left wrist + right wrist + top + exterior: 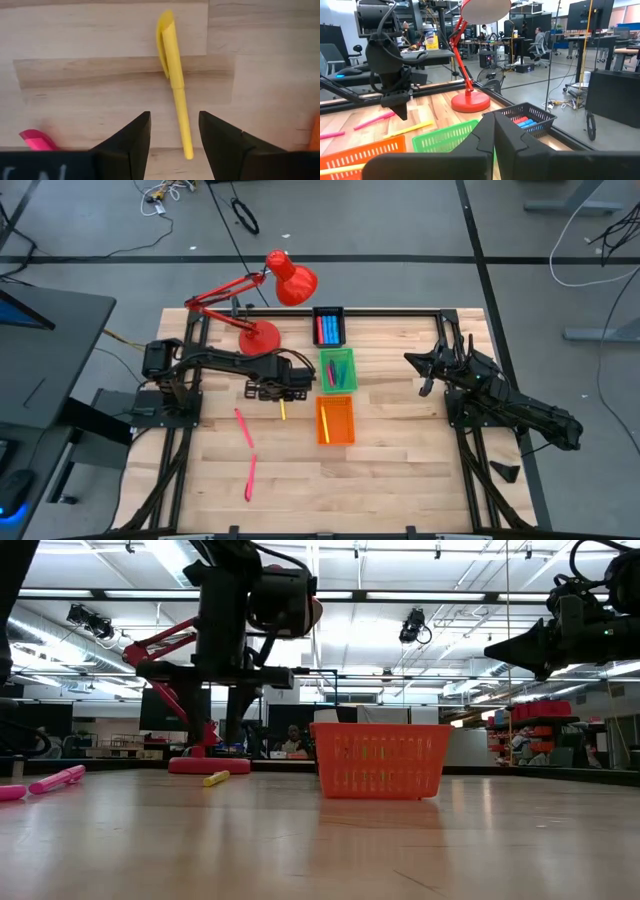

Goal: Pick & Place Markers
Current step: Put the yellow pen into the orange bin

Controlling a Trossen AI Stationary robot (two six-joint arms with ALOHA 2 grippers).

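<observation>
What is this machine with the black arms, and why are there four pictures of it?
It is a robot with two arms bolted to a wooden table. Each arm ends in a pincer that works like two fingers. One picture looks down from above, one looks across the table top, and one camera rides on each wrist.

On the table are a red lamp, three little baskets, black, green and orange, and some markers. Two pink markers lie loose.

The left pincer hangs open just above a yellow marker, which lies on the wood. Nothing is held yet. The right pincer waits, shut and empty, up in the air on the other side.
</observation>
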